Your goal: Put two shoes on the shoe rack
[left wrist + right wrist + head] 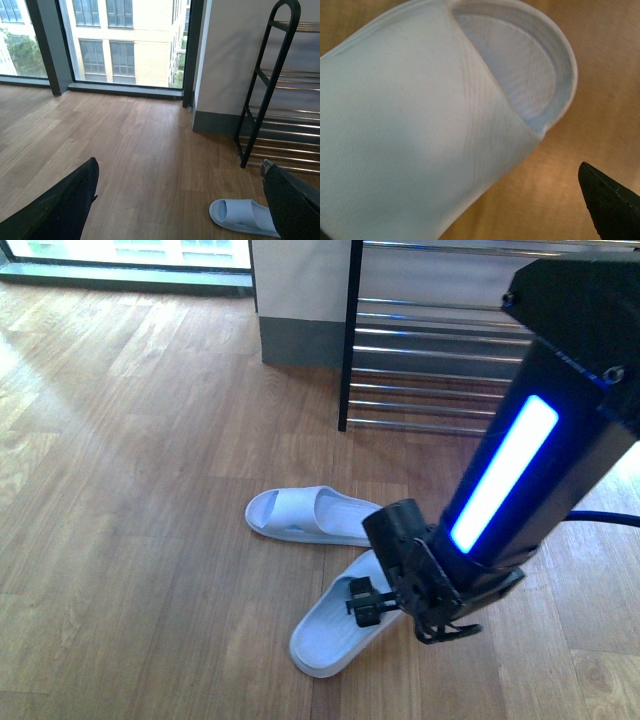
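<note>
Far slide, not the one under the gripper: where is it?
Front view, centre: the far slide lies on the floor just behind the near slide under the right gripper, short of the left post of the shoe rack.

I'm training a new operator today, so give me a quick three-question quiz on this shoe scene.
1. How many pale blue slides lie on the floor?
2. True or false: a slide already sits on the shoe rack.
3. Which arm's gripper is down at the nearer slide: A, left; B, right?
Key: 1, two. 2, false. 3, B.
</note>
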Robot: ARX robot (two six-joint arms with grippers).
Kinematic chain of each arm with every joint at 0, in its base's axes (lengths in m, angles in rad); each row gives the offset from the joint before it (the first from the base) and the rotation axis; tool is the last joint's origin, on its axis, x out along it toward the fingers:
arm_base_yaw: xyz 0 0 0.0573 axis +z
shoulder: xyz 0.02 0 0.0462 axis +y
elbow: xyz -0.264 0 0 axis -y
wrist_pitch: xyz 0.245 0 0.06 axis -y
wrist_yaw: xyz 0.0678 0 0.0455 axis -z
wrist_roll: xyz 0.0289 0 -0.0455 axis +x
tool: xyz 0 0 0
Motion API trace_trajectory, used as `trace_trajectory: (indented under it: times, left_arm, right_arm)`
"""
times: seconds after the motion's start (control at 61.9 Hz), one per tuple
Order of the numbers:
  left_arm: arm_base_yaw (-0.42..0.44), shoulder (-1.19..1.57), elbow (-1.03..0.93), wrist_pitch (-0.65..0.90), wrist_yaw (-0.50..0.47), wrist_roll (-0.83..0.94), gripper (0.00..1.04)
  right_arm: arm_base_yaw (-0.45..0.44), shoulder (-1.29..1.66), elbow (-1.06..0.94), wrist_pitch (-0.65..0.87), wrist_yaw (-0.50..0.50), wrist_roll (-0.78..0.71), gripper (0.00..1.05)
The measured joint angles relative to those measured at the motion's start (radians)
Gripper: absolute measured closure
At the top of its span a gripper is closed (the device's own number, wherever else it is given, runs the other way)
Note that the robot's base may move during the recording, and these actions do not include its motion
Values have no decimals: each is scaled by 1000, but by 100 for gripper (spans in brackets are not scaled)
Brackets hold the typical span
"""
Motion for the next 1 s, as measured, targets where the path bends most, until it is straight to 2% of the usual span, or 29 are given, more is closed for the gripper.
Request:
trace_trajectory:
  times: [0.113, 0.291, 0.533, 0.646, 1.002]
  left_arm:
    - [0, 0, 0, 0, 0, 0, 9]
    - [0, 0, 0, 0, 0, 0, 9]
    - [0, 0, 0, 0, 0, 0, 9]
    - [0, 0, 0, 0, 0, 0, 9]
    - [0, 0, 0, 0, 0, 0, 9]
  right_arm:
    - [-39, -26, -98, 79, -12, 64, 9]
    - [-78, -31, -182, 155, -131, 257, 9]
    - [-74, -31, -195, 233, -183, 412, 9]
    - [-68, -27, -185, 236, -180, 438, 10]
    - [-65, 8, -138, 218, -162, 435, 63]
